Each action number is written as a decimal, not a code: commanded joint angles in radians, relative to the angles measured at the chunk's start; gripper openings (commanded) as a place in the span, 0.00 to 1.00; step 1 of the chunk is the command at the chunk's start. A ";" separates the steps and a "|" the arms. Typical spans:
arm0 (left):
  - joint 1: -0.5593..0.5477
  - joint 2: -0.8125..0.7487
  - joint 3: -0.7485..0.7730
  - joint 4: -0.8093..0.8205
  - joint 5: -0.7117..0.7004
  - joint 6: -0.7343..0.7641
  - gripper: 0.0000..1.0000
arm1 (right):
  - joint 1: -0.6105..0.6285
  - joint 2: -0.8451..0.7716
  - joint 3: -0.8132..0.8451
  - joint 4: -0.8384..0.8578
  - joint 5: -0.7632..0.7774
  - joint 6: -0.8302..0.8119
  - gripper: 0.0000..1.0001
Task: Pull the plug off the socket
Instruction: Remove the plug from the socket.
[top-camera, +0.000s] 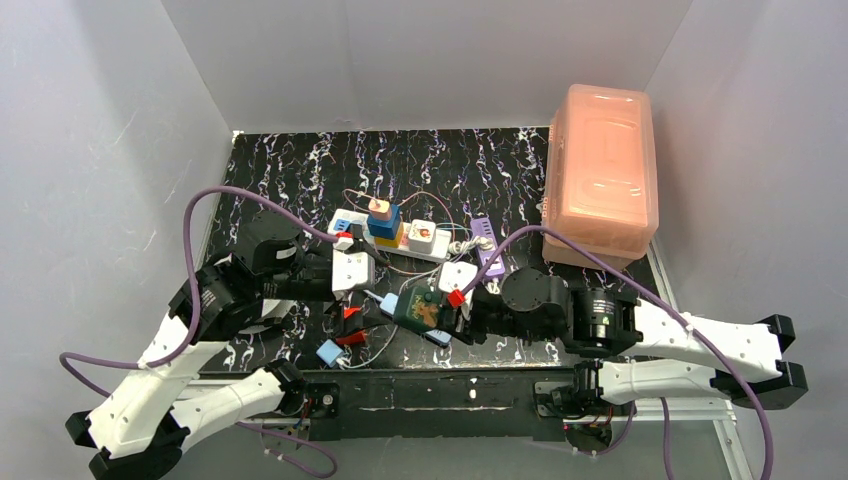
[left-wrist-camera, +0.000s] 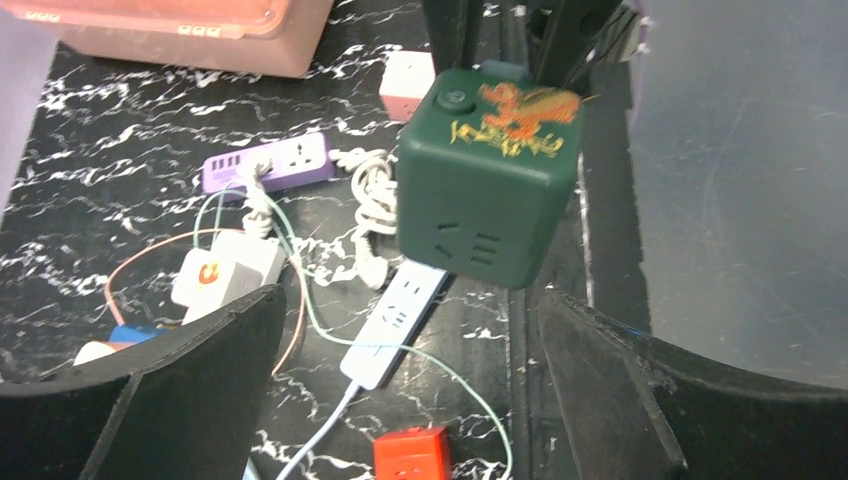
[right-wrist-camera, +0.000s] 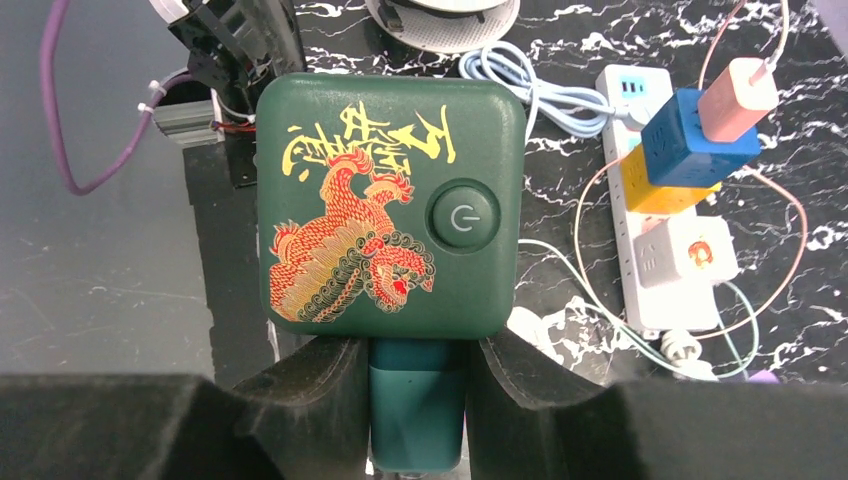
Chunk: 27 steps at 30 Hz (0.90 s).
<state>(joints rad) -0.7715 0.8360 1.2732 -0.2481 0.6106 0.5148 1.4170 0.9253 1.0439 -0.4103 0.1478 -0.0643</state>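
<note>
Right gripper's (right-wrist-camera: 415, 388) jaws pinch the stub of the plug in the green cube, held above the desk (right-wrist-camera: 560, 330) well apart from the white socket strip (right-wrist-camera: 650, 300); left gripper's (left-wrist-camera: 405, 372) jaws are spread and empty, so pulling isn't done yet and gripping the cube with them comes next

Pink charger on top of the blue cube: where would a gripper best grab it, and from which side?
Probably by its two flat side faces, coming straight down from above. The pink charger is the topmost piece of the stack. It stands clear above the blue cube plugged into the white power strip, so its sides look free for two fingers.
</note>
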 joint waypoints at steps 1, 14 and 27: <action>0.003 -0.010 0.025 0.011 0.175 -0.063 0.98 | 0.043 0.014 0.083 0.061 0.102 -0.061 0.01; 0.003 -0.028 -0.030 0.046 0.247 0.061 0.98 | 0.092 0.121 0.166 0.092 0.096 -0.115 0.01; 0.003 -0.037 -0.068 0.081 0.297 0.041 0.98 | 0.100 0.179 0.202 0.168 0.098 -0.159 0.01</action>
<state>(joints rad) -0.7715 0.8146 1.2221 -0.1913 0.8219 0.5556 1.5085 1.1027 1.1763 -0.3820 0.2333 -0.1898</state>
